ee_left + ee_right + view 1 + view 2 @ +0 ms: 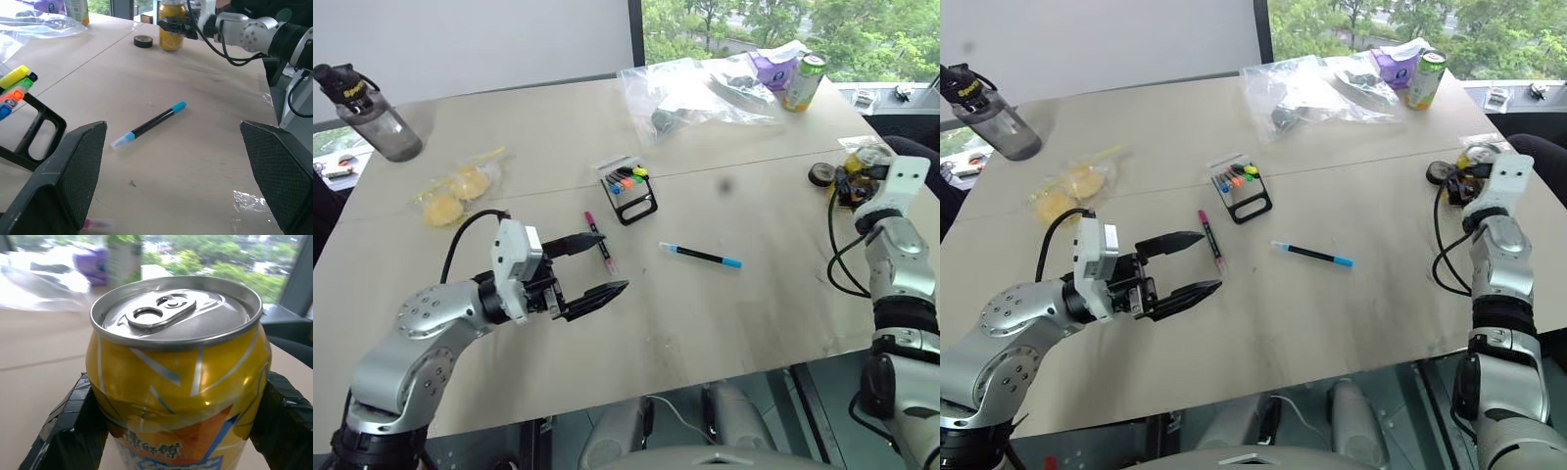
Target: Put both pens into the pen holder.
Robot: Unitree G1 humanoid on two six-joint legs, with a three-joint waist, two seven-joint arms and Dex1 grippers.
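Currently both pens lie loose on the table [607, 392], neither in the pen holder [631, 196], which sits at upper centre of the left eye view with short coloured markers in it. Magenta-capped pen [598, 240] lies just below-left of the holder; blue-ended pen [700, 256] lies at centre, right of it.

Left gripper [597, 264], lower left of that view: fingers spread wide, nothing between them, tips beside the magenta-capped pen, upper finger crossing it in the picture; contact cannot be confirmed.

Right gripper [161, 421], at the right edge of the left eye view: its 2 fingers sit on either side of a yellow can [178, 367], pressed against its sides in the right wrist view. Reads as a grip on the can.

Risks, as judged:
- Right arm is busy with a can that is no part of the task; if it swings with the can, that could tip near the black tape roll [821, 174] or drag cables.
- Left fingers closing off-line could roll the slim pen away.
- Holder already crowded with markers; a pen may catch on them or nudge the light holder.

Writing: 3 Chinese characters on the can's lower front; full brand not legible. Dark bottle [372, 113], upper left, has yellow lettering, unreadable. Green can [804, 80], upper right: label unreadable.
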